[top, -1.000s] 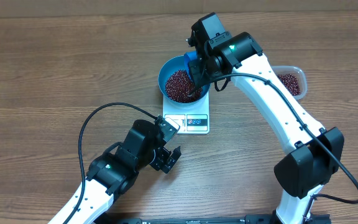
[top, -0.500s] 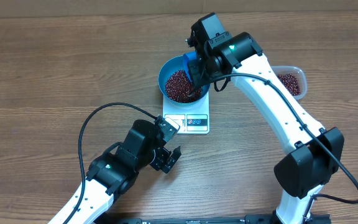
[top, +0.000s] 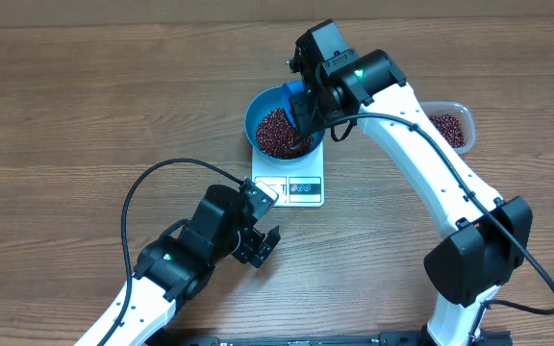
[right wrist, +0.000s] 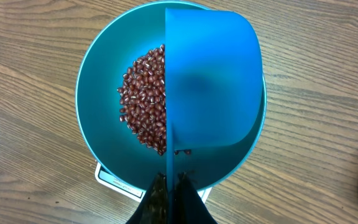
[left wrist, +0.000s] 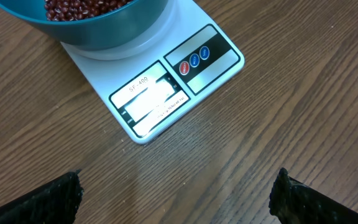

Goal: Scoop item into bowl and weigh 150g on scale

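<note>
Reader: Scoop [right wrist: 213, 81] position first. Where does it sit relative to the bowl?

Author: It is tipped on edge above the blue bowl [right wrist: 95, 81], and in the right wrist view its cup covers the bowl's right half. The right gripper [right wrist: 167, 190] has its fingers pressed together on the scoop's thin handle. The beans [right wrist: 143, 102] lie heaped on the bowl floor. The bowl stands on the white scale [top: 289, 187] near the middle of the table [top: 85, 115].

Reader: And the other arm?

Author: The left gripper [left wrist: 178, 199] hangs just in front of the scale with its fingers spread wide, pinching nothing. Its camera faces the display [left wrist: 149, 102], but glare washes the window out and no weight can be read.

Reader: What makes this step go well?

Author: As a judgement, the pour looks at or near its end. Only the cup's outer face shows, so whether any beans remain inside is hidden. Whether the scoop touches the bowl rim also cannot be told. It should hang free, because any pressure on the bowl or the scale would falsify the reading. The scoop's lip belongs inside the rim so that no beans spill onto the platform. The last additions are best made in small tilts, with a pause for the figure to settle each time. Refills would come from the clear tub [top: 450, 125], well apart on the right. Overshoot is the main risk, since surplus beans would have to be scooped back out.
</note>
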### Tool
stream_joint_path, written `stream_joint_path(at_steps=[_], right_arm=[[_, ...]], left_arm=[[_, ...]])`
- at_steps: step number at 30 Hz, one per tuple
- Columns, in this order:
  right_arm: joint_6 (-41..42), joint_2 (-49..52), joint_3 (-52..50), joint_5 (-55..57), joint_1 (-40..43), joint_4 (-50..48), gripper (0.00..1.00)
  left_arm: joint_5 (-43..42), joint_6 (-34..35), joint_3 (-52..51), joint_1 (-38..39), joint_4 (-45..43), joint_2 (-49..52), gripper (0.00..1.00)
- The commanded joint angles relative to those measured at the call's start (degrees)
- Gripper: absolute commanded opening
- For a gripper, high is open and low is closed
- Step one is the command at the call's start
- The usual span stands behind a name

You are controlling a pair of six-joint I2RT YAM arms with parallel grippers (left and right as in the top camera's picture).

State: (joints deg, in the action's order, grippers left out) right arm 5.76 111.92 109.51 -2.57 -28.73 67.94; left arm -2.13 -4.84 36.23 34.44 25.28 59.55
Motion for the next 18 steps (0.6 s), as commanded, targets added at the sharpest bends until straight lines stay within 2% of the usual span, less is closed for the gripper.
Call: stream_joint_path(at_steps=[1,12,18], right_arm=[[0.2,-2.3,2.0,-0.1,-0.5,-0.4,0.04],[2.4,-2.3,2.0,-0.3,-0.4,-0.3,0.04],[5.0,-2.3,2.0,-11.1,1.9,-0.1,0.04]], left_arm=[[0.2,-0.9,-0.4,-0.4,0.0,0.3,0.99],[0.2,-0.9,-0.4,-0.4,0.0,0.3,1.0],[0.2,-0.9,-0.4,-0.4,0.0,0.3,1.0]])
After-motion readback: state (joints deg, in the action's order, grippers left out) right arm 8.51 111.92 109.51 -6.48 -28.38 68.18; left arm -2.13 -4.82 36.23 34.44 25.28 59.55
